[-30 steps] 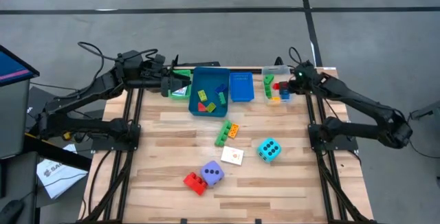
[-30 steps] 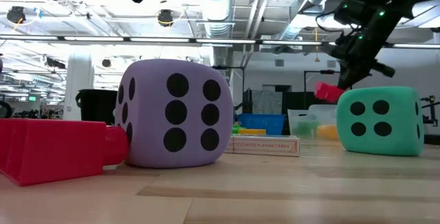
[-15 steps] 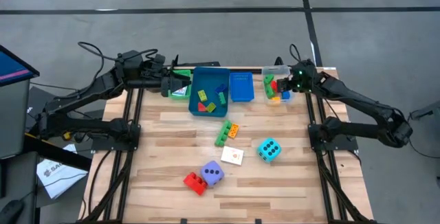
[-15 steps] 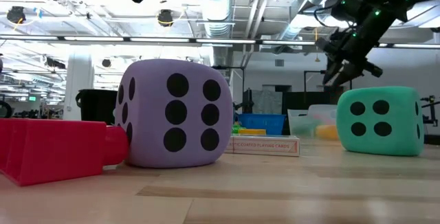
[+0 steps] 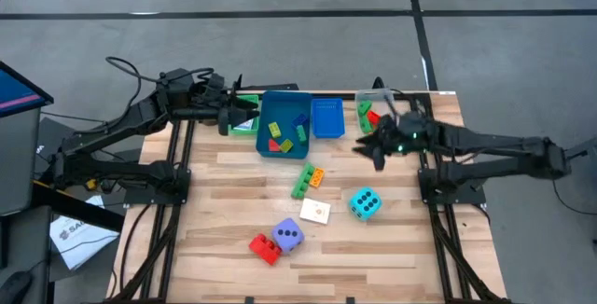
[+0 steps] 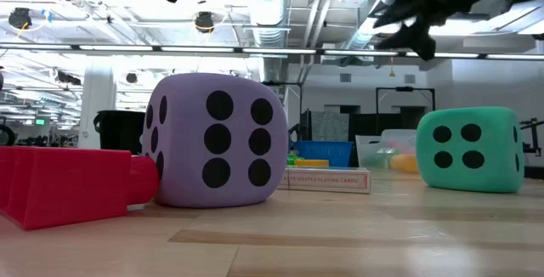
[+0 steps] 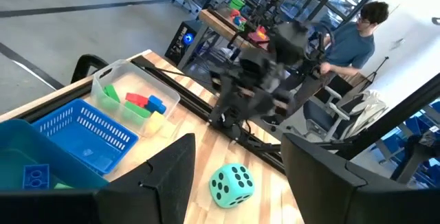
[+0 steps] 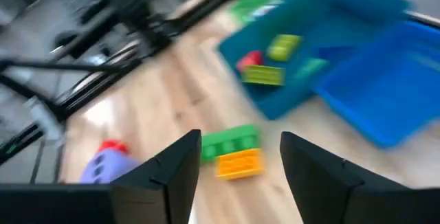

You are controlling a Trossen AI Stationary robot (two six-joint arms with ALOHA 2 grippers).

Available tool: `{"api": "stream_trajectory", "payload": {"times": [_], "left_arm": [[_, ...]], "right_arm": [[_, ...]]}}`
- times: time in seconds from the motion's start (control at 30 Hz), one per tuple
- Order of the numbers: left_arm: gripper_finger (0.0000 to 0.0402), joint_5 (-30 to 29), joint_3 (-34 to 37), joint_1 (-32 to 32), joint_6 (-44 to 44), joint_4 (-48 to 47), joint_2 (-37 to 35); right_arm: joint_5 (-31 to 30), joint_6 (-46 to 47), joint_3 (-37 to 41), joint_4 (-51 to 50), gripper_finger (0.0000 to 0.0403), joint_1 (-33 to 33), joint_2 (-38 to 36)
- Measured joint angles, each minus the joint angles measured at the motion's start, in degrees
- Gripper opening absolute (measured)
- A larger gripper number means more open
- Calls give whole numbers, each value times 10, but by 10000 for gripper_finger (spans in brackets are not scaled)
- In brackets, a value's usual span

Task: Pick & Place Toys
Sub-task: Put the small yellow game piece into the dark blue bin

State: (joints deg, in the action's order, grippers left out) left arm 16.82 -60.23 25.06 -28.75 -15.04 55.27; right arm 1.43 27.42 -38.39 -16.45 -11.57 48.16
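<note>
Showing right gripper (image 5: 371, 145) above surface (image 5: 233, 220), between clear tray (image 5: 374, 118) and green brick (image 5: 300, 182), fingers parted, empty. Green brick touches orange brick (image 5: 316, 176); white card (image 5: 315, 212), teal dice (image 5: 365, 202), purple dice (image 5: 288, 236), red brick (image 5: 264, 246) lie nearer front edge. Left gripper (image 5: 250, 113) waits over green tray (image 5: 244, 125), fingers parted, empty. Risk: fingers closing on green brick may drag adjoining orange brick or pinch both.

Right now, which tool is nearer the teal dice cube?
Right. The right tool hovers just beyond the teal dice cube, by the clear tray; the left tool waits across the table, past the blue trays.
</note>
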Motion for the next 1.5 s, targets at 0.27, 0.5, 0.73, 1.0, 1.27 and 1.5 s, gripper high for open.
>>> {"api": "stream_trajectory", "payload": {"times": [0.27,0.5,0.73,1.0,1.27,1.5], "left_arm": [[208,0,0,0,0,-7,0],[208,0,0,0,0,-20,0],[208,0,0,0,0,-44,0],[208,-1,0,0,0,-73,0],[208,-1,0,0,0,-101,0],[208,-1,0,0,0,-101,0]], "right_arm": [[-63,9,0,63,181,148,94],[-58,-24,-33,63,181,202,231],[-63,-186,-188,-36,180,213,376],[-104,-293,-342,-158,179,192,520],[-40,-192,-356,-143,179,168,540],[-51,-80,-267,-25,179,157,477]]}}
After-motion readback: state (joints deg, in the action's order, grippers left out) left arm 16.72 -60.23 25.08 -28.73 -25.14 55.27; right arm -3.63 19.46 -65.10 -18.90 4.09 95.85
